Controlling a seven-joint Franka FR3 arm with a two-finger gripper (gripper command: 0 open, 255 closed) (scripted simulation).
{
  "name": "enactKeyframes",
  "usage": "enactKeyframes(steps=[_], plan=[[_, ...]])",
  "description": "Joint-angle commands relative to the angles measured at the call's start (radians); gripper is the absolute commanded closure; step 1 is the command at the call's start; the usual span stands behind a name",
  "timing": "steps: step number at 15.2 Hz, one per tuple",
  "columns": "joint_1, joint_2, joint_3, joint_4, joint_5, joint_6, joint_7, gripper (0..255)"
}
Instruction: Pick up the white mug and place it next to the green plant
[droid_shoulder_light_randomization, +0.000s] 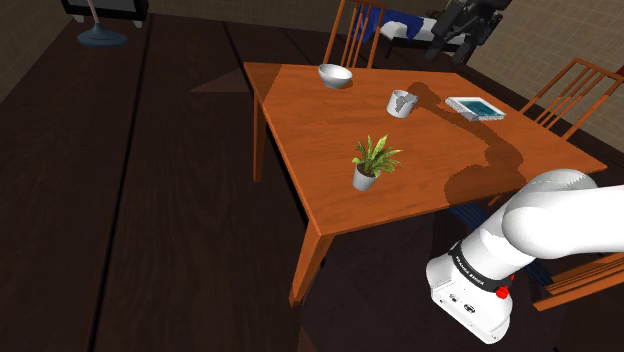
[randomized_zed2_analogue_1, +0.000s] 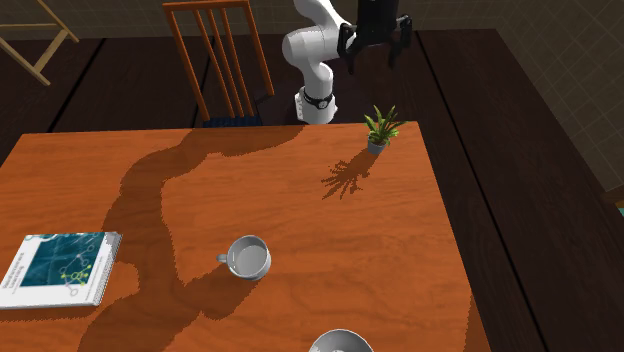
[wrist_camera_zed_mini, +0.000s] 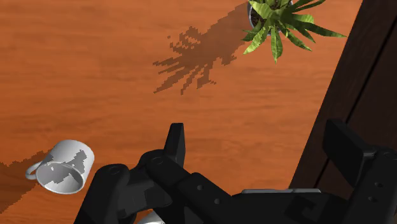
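The white mug (droid_shoulder_light_randomization: 401, 102) (randomized_zed2_analogue_1: 247, 257) stands upright on the orange wooden table (droid_shoulder_light_randomization: 310, 150), its handle toward the book in the second exterior view. The green plant (droid_shoulder_light_randomization: 372, 163) (randomized_zed2_analogue_1: 380, 128) sits in a small grey pot near the table edge closest to the stand. My black gripper (droid_shoulder_light_randomization: 452, 46) (randomized_zed2_analogue_1: 373, 52) hangs high above the table, open and empty. In the wrist view the gripper (wrist_camera_zed_mini: 261, 149) has its fingers wide apart, with the mug (wrist_camera_zed_mini: 62, 167) far off to one side and the plant (wrist_camera_zed_mini: 277, 22) ahead of it.
A white bowl (droid_shoulder_light_randomization: 335, 75) (randomized_zed2_analogue_1: 340, 343) and a teal-covered book (droid_shoulder_light_randomization: 476, 106) (randomized_zed2_analogue_1: 60, 267) also lie on the table. Wooden chairs (droid_shoulder_light_randomization: 355, 35) (randomized_zed2_analogue_1: 220, 60) stand at its sides. Dark plank floor surrounds it.
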Motion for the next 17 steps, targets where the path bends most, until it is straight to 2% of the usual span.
enactKeyframes(steps=[1, 9, 17], plan=[[0.000, 0.000, 0.000, 0.000, 0.000, 0.000, 0.000, 0], [-0.042, 0.193, -0.096, -0.005, -0.061, 0.174, -0.091, 0], [-0.074, 0.433, -0.188, 0.064, -0.087, 0.326, -0.180, 0]])
